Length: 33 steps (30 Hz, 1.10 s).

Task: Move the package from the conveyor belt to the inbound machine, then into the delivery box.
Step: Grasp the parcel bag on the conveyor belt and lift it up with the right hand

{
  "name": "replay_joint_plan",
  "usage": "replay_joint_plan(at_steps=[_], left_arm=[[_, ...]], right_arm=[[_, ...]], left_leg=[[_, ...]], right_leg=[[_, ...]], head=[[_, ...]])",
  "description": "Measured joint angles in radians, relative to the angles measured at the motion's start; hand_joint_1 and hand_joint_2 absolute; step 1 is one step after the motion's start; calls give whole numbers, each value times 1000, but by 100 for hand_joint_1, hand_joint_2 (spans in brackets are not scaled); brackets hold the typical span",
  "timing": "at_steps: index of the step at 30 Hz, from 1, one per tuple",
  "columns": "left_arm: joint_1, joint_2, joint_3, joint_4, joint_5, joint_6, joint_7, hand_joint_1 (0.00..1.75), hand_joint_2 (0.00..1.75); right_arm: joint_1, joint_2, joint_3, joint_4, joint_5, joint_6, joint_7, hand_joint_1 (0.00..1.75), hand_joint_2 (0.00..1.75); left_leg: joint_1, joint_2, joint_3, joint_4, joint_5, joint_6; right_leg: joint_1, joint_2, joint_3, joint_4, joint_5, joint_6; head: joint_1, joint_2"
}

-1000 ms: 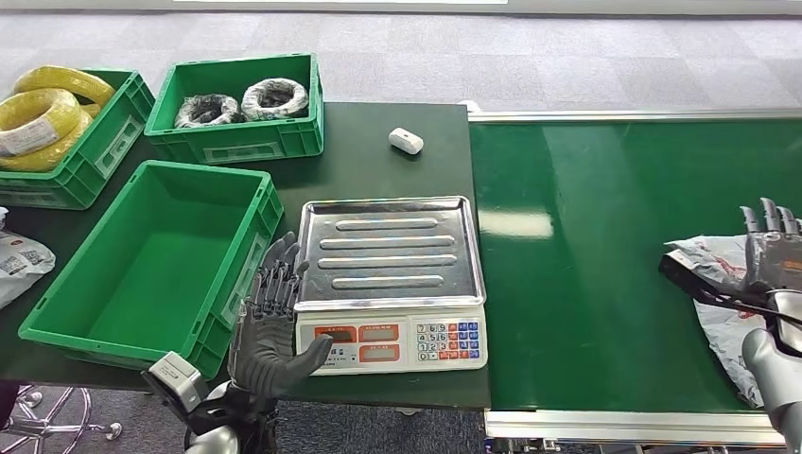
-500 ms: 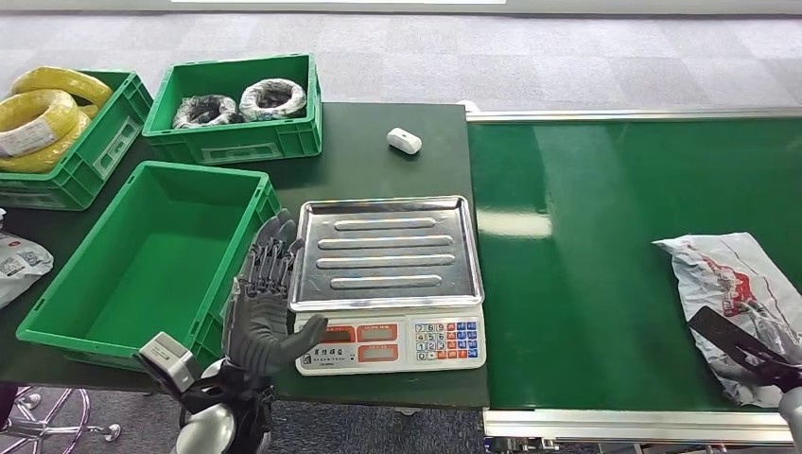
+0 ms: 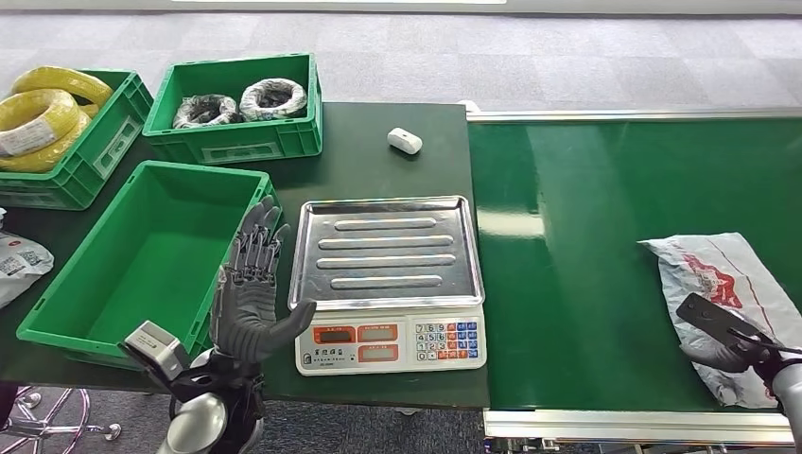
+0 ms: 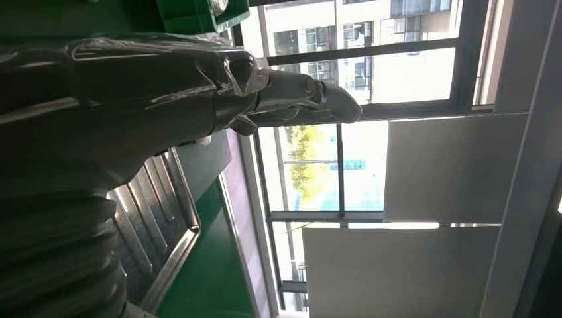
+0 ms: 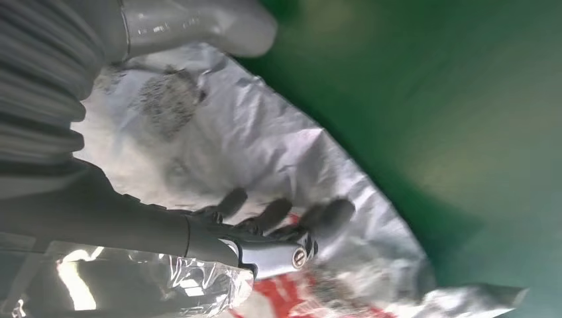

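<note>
Our left hand (image 3: 248, 303) stands upright with fingers spread wide, holding nothing, the scale (image 3: 388, 284) just beside it. Our right hand (image 3: 733, 340) is on the grey package (image 3: 733, 284) lying on the conveyor belt (image 3: 586, 246); whether its fingers grip the package we cannot tell

The grey plastic mailing package with red print (image 3: 733, 284) runs off the head view's right edge, and its near corner lies under the robot's right hand (image 3: 733, 340) — that hand is in view, only its forearm cut by the right edge, its fingers too dark to read. In the right wrist view the dark fingertips (image 5: 278, 213) blur against the crumpled plastic, so whether they grip it is unclear. A white printed bag (image 3: 19, 265) at the head view's left edge is half cropped — its label too small to read
</note>
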Motion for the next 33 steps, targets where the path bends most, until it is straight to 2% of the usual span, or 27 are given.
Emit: replay_joint_plan(at_steps=[8,9,12,13,16,21,27,33], left_arm=[[1,0,17,-15,0,15,3,0,175],[4,0,19,-18,0,17,3,0,175],[14,0,24,-28,0,23,3,0,175],[18,0,24,-31,0,26,3,0,175],[31,1,25,-40,0,37,3,0,175],[49,2,25,-58,-1,54,2,0,175],[51,2,25,-62,1,51,2,0,175],[52,9,25,-62,18,35,-5,0,175]], right_arm=[[-52,30,81,0,-32,45,-27,175,175],[-56,34,90,0,-33,47,-27,166,175],[-66,41,114,0,-35,46,-25,35,175],[-69,42,122,0,-34,41,-22,0,175],[-81,45,150,0,-24,-6,10,0,175],[-119,41,239,0,43,-164,160,0,175],[-145,22,292,9,52,-178,215,0,175],[-134,-35,300,37,26,-167,246,0,175]], left_leg=[[0,0,0,0,0,0],[0,0,0,0,0,0],[0,0,0,0,0,0],[0,0,-1,0,0,0],[0,0,-1,0,0,0],[0,0,0,0,0,0],[0,-1,0,0,1,0],[0,-1,-1,0,0,0]], right_leg=[[0,0,0,0,0,0],[0,0,0,0,0,0],[0,0,0,0,0,0],[0,0,0,0,0,0],[0,0,0,0,0,0],[0,0,0,0,0,0],[0,0,0,0,0,0],[0,-1,-1,0,0,0]], head=[[0,0],[0,0],[0,0],[0,0],[0,0],[0,0],[0,0],[0,0]])
